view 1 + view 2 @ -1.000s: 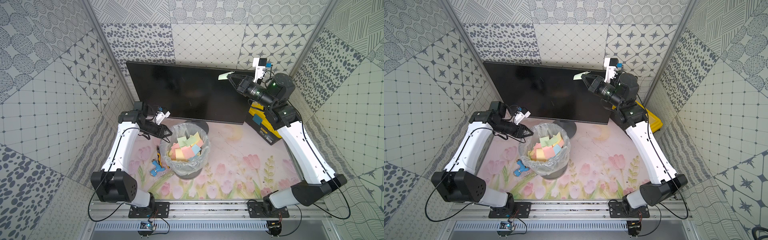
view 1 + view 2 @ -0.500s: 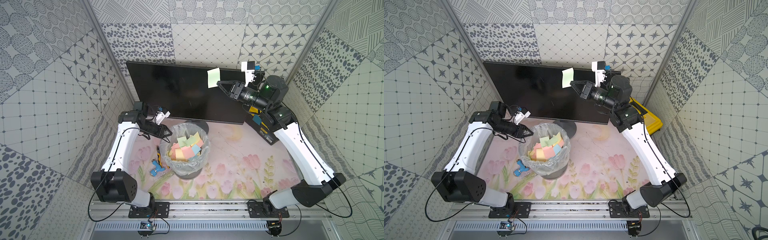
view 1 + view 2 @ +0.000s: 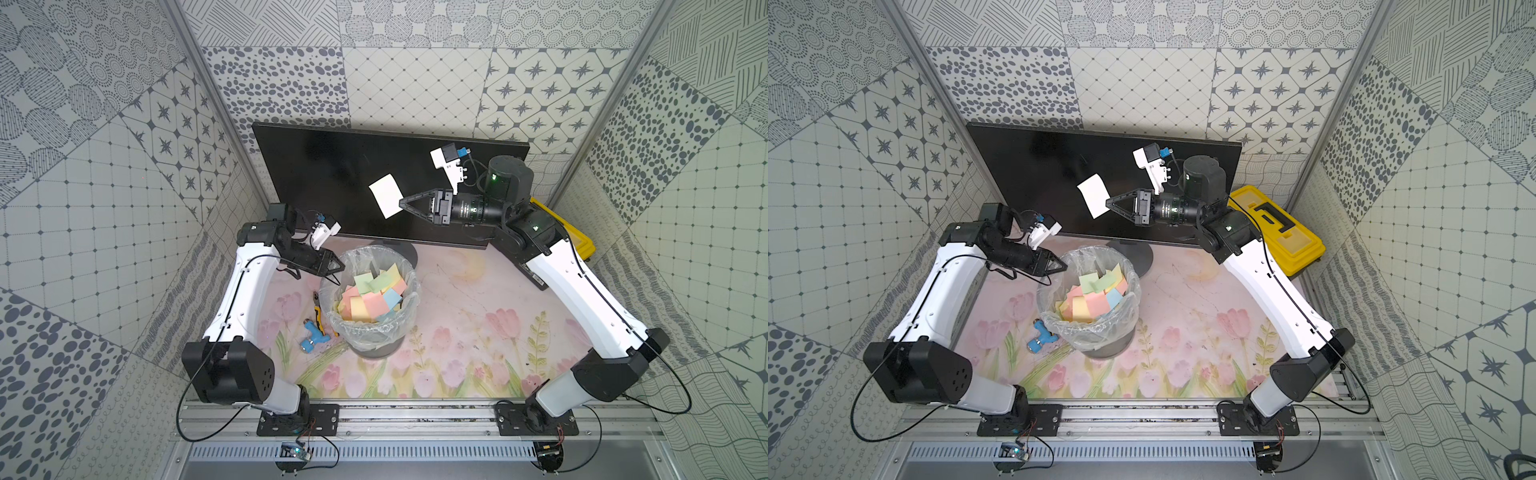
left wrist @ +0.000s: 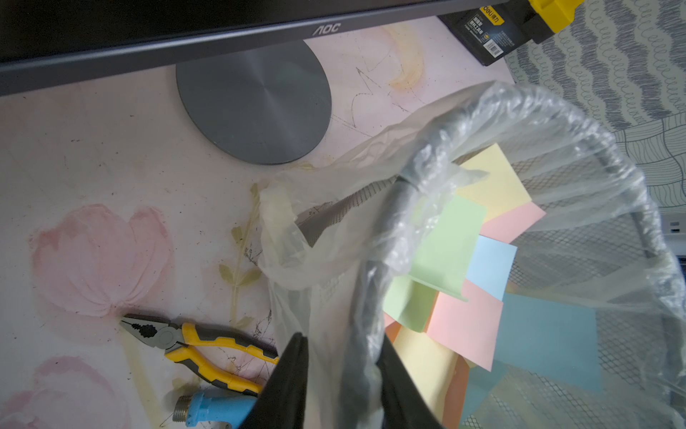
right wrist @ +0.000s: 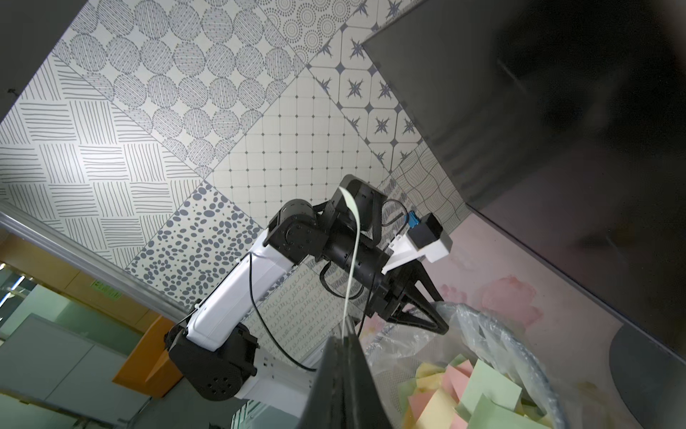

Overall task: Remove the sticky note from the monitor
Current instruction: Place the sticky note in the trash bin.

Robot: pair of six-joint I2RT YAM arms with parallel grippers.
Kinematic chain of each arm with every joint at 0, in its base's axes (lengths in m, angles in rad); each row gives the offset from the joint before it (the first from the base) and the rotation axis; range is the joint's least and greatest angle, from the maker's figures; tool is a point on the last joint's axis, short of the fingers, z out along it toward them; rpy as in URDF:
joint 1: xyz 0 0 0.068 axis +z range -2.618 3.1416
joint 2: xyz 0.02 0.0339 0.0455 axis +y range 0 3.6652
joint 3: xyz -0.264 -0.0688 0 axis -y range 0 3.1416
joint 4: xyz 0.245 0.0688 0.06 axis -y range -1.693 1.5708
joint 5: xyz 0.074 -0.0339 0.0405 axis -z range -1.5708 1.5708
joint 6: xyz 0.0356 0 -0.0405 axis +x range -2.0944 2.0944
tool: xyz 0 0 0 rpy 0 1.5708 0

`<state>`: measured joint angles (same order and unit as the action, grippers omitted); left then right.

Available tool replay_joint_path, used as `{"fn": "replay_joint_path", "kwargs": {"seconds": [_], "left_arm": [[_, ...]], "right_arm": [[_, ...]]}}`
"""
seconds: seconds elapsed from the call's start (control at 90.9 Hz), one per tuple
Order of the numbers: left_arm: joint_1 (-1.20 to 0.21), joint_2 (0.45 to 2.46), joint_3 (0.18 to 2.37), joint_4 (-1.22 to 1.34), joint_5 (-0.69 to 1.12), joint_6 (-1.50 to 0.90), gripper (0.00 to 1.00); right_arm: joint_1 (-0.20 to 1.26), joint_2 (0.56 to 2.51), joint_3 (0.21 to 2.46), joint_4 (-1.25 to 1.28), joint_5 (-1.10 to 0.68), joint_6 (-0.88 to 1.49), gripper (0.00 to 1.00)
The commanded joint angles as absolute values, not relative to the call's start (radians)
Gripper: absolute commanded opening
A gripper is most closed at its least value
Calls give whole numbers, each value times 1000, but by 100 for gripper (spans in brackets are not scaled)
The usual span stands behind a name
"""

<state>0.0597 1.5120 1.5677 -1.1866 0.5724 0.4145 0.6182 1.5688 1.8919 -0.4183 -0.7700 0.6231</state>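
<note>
In both top views the monitor [image 3: 324, 174] stands at the back of the flower mat [image 3: 457, 324]. The right gripper [image 3: 402, 203] is pinched tight on one edge of the note [image 3: 386, 196]. The note looks white here and hangs in the air in front of the dark screen. The bin [image 3: 374, 345] stands in front of the monitor and has colored papers [image 3: 370, 291] in it. The left gripper [image 3: 337, 269] is at the bin's rim, on the left side. Pliers [image 3: 316, 308] and a blue thing [image 3: 311, 336] lie by the bin. A yellow box [image 3: 1279, 226] sits to the right of the monitor.

In the left wrist view the left gripper's two fingers [image 4: 289, 379] stand open with the bin's rim and its clear bag [image 4: 297, 241] between them. The monitor's round foot [image 4: 256, 100] is close behind the bin.

In the right wrist view the right gripper's tips are pressed together on the note. The note sticks up thin, seen from its edge. It does not touch the monitor, and the screen is off to one side.
</note>
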Motion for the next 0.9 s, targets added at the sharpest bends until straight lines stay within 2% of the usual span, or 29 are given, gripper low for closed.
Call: {"fn": "replay_joint_path", "kwargs": {"seconds": [0.0, 0.594, 0.891], "left_arm": [[57, 1522, 1576, -1201, 560, 444, 33], [58, 1525, 1569, -1197, 555, 445, 33], [57, 1519, 1568, -1200, 552, 445, 33]], "right_arm": [[624, 1568, 1873, -437, -839, 577, 0], [681, 1611, 1890, -681, -886, 413, 0], [718, 1612, 1844, -703, -867, 393, 0]]}}
